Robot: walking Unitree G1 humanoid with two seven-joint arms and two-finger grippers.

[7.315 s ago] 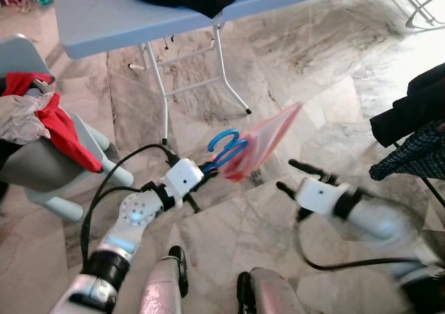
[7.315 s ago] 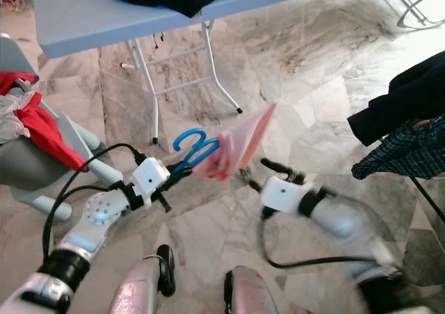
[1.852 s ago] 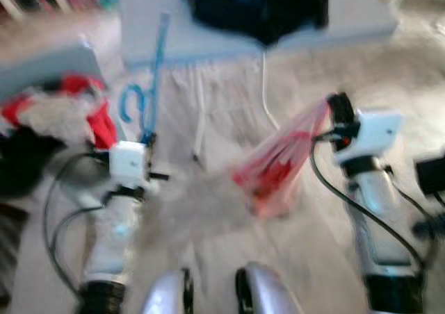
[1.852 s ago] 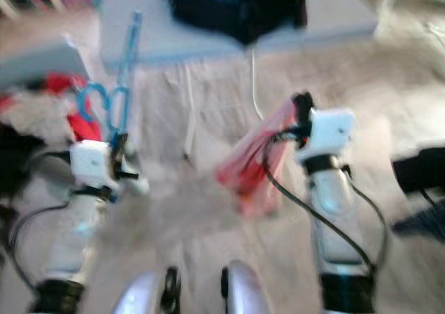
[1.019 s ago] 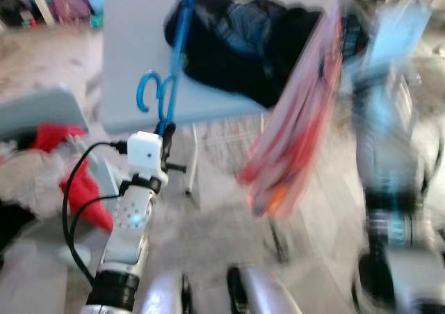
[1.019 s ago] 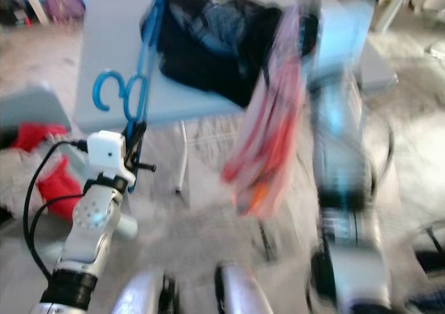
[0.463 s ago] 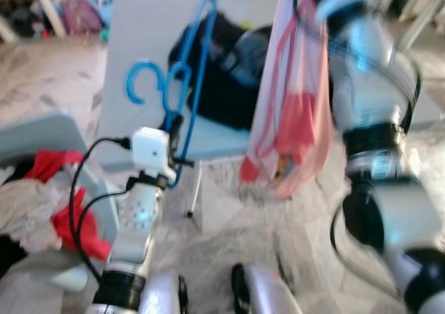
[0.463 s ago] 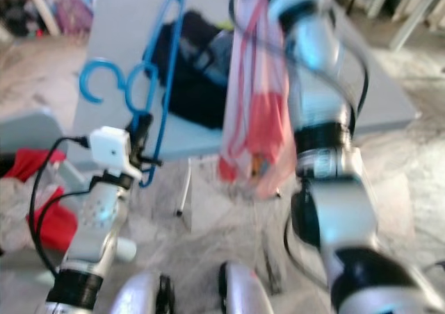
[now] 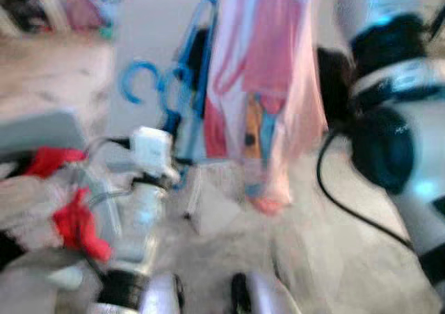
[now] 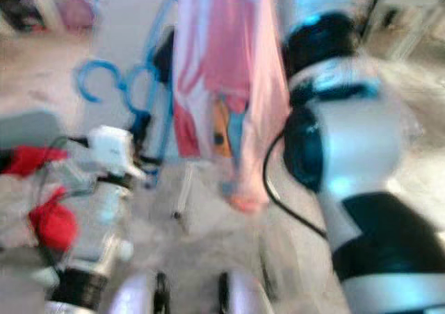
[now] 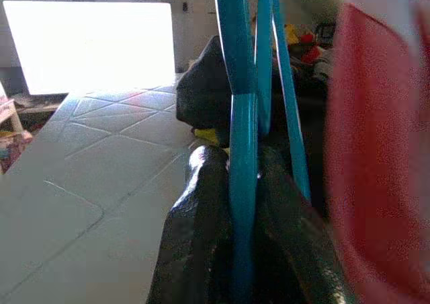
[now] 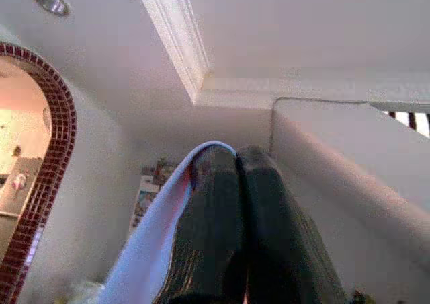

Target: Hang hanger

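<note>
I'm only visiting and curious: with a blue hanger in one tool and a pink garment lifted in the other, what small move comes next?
Probably bring the blue hanger, clamped in the left tool, toward the pink garment dangling from the raised right tool.

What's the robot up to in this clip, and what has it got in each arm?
The robot holds something in each arm. Its left gripper is shut on a blue hanger, held up with the hook low at the left. The right gripper is raised high toward the ceiling, pinching the edge of a pink and red garment that hangs down in front of the camera. The garment is not on a hanger yet. The head views are blurred, and a table with dark clothes stands behind.
</note>
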